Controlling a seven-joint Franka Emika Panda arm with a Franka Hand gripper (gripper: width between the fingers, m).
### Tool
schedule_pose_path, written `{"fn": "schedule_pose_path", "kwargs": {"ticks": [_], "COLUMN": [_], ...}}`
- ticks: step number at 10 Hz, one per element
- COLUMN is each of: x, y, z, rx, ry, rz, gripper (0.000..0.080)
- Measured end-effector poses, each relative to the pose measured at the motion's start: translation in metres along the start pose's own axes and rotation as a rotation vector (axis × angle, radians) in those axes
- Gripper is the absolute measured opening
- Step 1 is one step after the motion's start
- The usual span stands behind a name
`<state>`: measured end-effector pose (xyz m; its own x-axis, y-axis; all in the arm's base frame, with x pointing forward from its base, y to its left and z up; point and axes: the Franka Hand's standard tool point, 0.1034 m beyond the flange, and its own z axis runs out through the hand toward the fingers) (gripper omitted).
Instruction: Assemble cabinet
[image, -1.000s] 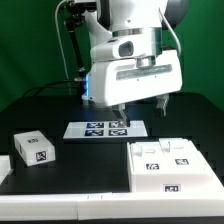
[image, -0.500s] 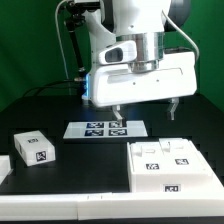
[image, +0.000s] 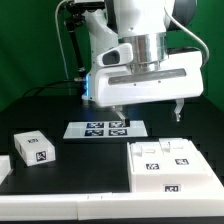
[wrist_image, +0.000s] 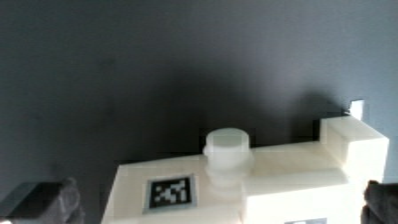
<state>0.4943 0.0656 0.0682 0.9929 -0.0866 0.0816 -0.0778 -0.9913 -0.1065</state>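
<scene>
The cabinet box (image: 170, 166), large, white and tagged, lies at the front on the exterior view's right. In the wrist view its top (wrist_image: 267, 185) shows a marker tag (wrist_image: 173, 192), a short round peg (wrist_image: 228, 146) and a raised corner block (wrist_image: 349, 135). My gripper (image: 148, 112) hangs open and empty above the table, behind and above the box. Its fingertips (wrist_image: 36, 200) show dark at the wrist picture's edges, either side of the box. A small white tagged block (image: 33, 147) lies at the exterior view's left.
The marker board (image: 105, 128) lies flat at the middle of the black table, below the gripper. Another white piece (image: 4, 166) shows at the far left edge. A white strip (image: 60, 206) runs along the front. A green wall stands behind.
The hand has turned in the exterior view. Its right finger has moved further right while the left finger stayed put. The parts have not moved.
</scene>
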Motion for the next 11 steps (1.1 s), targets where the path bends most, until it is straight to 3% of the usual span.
{"fn": "schedule_pose_path", "kwargs": {"ticks": [2,5,7,11], "x": [-0.001,-0.004,0.0,0.001], "y": [0.0,-0.013,-0.009,-0.008], "z": [0.016,0.036,0.047,0.05], "rx": [0.008,0.02,0.023,0.023], "ry": [0.009,0.014,0.024,0.026], "rz": [-0.017,-0.036,-0.064,-0.098], "gripper": [0.0797,0.0797,0.0797,0.0797]}}
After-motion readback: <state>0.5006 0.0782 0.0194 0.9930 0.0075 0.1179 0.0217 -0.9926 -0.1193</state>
